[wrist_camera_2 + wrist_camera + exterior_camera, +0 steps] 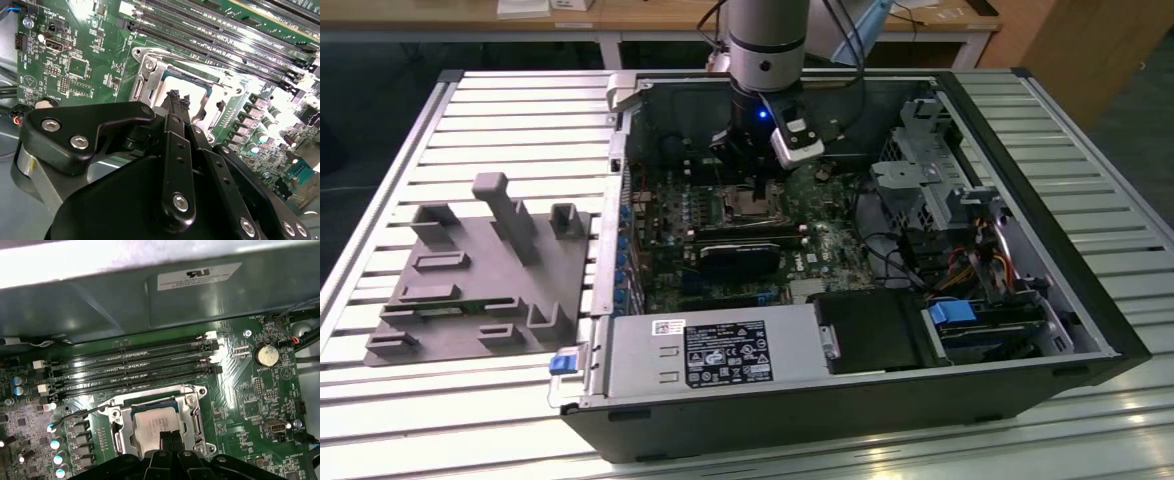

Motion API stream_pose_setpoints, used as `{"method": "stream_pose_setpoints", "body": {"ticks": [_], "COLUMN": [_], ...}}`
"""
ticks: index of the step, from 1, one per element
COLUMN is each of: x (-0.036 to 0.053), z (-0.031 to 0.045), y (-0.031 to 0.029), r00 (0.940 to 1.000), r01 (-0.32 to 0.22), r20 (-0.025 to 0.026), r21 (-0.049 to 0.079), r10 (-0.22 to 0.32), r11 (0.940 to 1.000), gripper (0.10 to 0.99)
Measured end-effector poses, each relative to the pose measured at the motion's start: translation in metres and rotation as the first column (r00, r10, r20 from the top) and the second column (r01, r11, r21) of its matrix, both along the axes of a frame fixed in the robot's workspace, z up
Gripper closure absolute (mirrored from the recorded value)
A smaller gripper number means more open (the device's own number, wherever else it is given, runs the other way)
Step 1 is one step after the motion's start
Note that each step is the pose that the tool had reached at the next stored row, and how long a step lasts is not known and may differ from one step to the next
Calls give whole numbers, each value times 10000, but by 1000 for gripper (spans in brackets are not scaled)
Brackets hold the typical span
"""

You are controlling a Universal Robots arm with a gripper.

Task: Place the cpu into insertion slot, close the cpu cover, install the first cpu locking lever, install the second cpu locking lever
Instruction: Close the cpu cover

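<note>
An open computer case (881, 425) sits on the slatted worktop (494, 110). Inside, the arm's gripper (170, 437) hovers, fingertips pressed together, just above the insertion slot (744, 208), where the lowered cpu cover (194, 415) frames the seated cpu (150, 421).

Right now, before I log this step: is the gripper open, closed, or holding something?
Gripper: closed, nothing visible between its fingertips, tips right at the cpu.
</note>
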State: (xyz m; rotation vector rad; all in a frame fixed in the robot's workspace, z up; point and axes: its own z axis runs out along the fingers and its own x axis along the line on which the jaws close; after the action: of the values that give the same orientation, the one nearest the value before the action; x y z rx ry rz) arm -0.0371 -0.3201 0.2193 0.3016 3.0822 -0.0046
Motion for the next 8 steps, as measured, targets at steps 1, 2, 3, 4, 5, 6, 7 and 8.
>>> {"method": "stream_pose_setpoints", "body": {"ticks": [1, 2, 3, 4, 5, 6, 7, 8], "x": [0, 0, 0, 0, -1, -4, -12, -23], "z": [0, 0, 0, 0, 0, 0, 0, 0], "y": [0, 0, 0, 0, 0, 0, 0, 0], "r00": [10000, 10000, 10000, 10000, 10000, 10000, 10000, 10000], "r01": [0, 0, -1, -1, -1, 0, 1, -1], "r20": [0, -1, 0, 0, -1, 0, 1, 2], "r21": [0, 0, 0, 0, -1, 0, 0, 1], "r10": [0, 0, 1, 1, 1, 0, -1, 1], "r11": [10000, 10000, 10000, 10000, 10000, 10000, 10000, 10000], "gripper": [984, 984, 984, 984, 984, 984, 984, 984]}}
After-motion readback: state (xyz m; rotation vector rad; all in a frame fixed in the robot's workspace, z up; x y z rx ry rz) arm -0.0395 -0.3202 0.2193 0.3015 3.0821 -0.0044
